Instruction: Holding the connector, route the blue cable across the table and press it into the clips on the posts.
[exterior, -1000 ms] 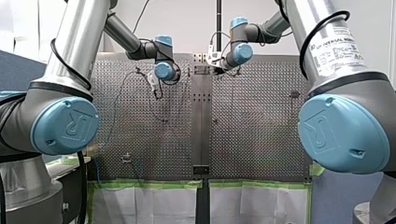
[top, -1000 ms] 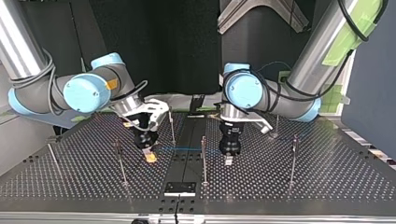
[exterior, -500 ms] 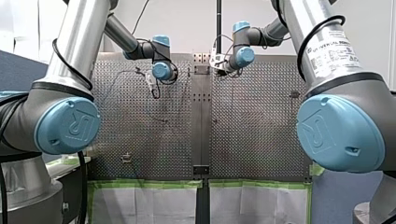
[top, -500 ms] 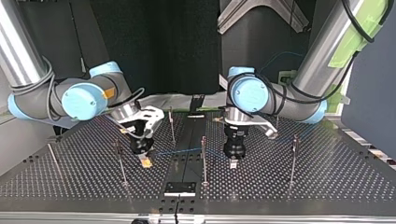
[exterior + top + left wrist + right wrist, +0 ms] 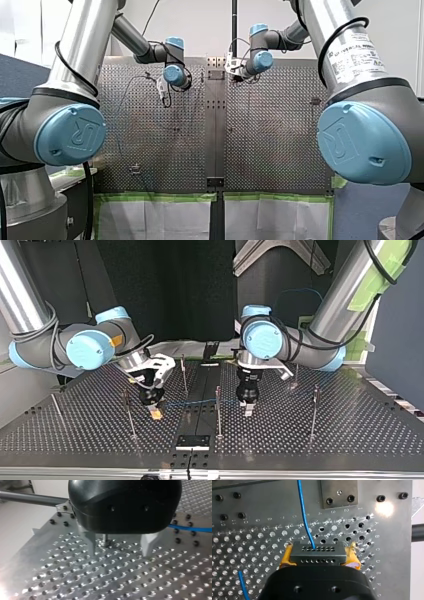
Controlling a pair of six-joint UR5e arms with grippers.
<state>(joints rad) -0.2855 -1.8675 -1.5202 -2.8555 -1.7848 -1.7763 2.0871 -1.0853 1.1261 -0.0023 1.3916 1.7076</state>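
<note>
1. Two arms low over the perforated desk (image 5: 325,440), one on each side of its middle strip in the top view.
2. At that view's left, my right gripper (image 5: 156,411), with fingers clamped on the connector (image 5: 317,552); yellow pads (image 5: 286,557) pressed against its two ends.
3. From a hole in the connector's face, the blue cable (image 5: 305,517) leading straight ahead of this gripper, over the desk, toward a bolted metal plate (image 5: 339,492).
4. In the top view, the same cable stretched from the connector toward my left gripper (image 5: 247,411), passing close to the middle post (image 5: 218,410); cannot tell if seated in a clip there.
5. My left gripper black, with metal fingers (image 5: 91,541) apart; between them only bare desk and the foot of a post a little ahead.
6. Beside this gripper, a short stretch of blue cable just above the desk, apart from the fingers.
7. Other thin posts (image 5: 314,410) upright on the desk, well apart from each other.
</note>
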